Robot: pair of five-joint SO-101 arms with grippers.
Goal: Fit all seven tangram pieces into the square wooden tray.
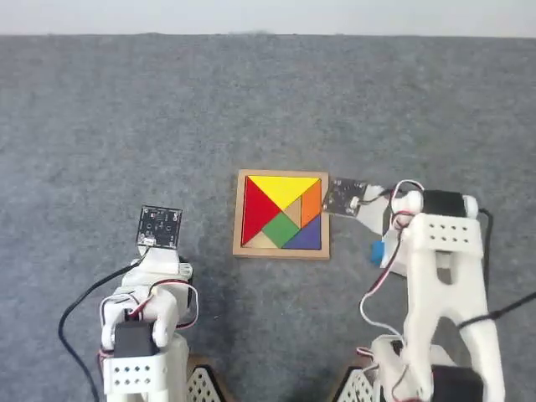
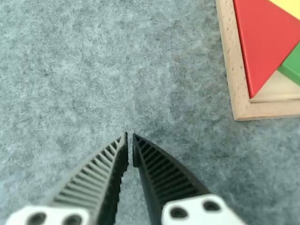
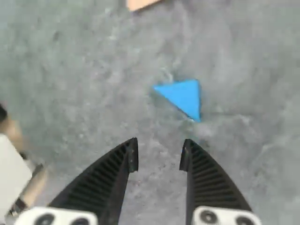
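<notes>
— How were the right fingers (image 3: 123,164) found?

— They were held moderately apart and nothing was gripped. Grey surface (image 3: 70,70) was seen through the gap.

— And the piece to be taken?

— The blue triangle (image 3: 183,97) was laid flat on the surface just beyond the tips, untouched. It was set off towards one finger rather than centred on the gap. Its long edge was slanted across the line joining the two tips, neither along it nor square to it.

— What was the coming move judged to turn on?

— That offset and that slant. A short reach forward, a small sideways correction and probably a turn of the wrist were thought to be called for. That way the fingers could be closed on edges and not on a corner.

— Were the left fingers (image 2: 110,159) considered?

— They were found drawn together with only a slit between them. Nothing was held, and the tray (image 2: 229,70) was off to one side. In the high view the triangle was seen close beside the right arm (image 1: 444,251), near the tray's corner on that arm's side but apart from it. It was well away from the left arm (image 1: 146,310), so the right arm was judged the nearer.

— And the tray itself?

— Several coloured pieces (image 1: 258,213) were seated in it. Whether its pale patches were gaps could not be told.
</notes>
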